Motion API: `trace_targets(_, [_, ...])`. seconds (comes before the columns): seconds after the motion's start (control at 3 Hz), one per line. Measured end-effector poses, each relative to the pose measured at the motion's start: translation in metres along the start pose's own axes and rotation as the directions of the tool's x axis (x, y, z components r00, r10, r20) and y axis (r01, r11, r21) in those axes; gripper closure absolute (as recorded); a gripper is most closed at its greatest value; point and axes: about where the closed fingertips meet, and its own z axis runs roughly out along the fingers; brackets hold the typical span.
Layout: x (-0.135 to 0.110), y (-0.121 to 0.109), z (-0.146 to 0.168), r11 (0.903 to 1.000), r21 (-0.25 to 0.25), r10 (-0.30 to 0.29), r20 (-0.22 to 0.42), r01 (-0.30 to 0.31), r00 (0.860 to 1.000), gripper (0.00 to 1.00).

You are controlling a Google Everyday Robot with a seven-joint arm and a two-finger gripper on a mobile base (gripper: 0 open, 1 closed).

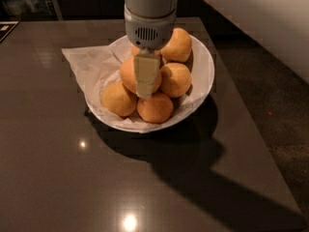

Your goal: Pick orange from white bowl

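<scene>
The white bowl (pixel 205 66), lined with crumpled white paper, stands on the dark table and holds several oranges. The orange (pixel 128 75), larger and deeper in colour, sits at the middle of the pile. My gripper (pixel 145 94) hangs straight down over the bowl from its grey wrist (pixel 148 30). It covers the right side of that orange and its tip reaches down to the front orange (pixel 155 109). Smaller oranges lie at the back right (pixel 177 44), right (pixel 176 79) and front left (pixel 118 99).
The paper lining (pixel 89 64) spills out over the bowl's left rim onto the table (pixel 58 168). The table's right edge (pixel 251 129) runs close to the bowl, with floor beyond. The white arm (pixel 260 23) crosses the upper right.
</scene>
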Motion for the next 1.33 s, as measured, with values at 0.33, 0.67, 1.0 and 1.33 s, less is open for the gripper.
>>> trace_targets(0.33, [-0.004, 0.002, 0.014, 0.9997, -0.021, -0.009, -0.017, 0.009, 1.0, 0.26])
trace_targets(0.67, [-0.006, 0.005, 0.03, 0.9968, -0.078, -0.02, -0.011, 0.019, 1.0, 0.28])
trace_targets(1.0, [-0.012, 0.002, 0.03, 0.998, -0.061, -0.019, 0.007, 0.019, 1.0, 0.46])
trace_targets(1.33, [-0.012, 0.002, 0.03, 0.998, -0.06, -0.019, 0.008, 0.019, 1.0, 0.69])
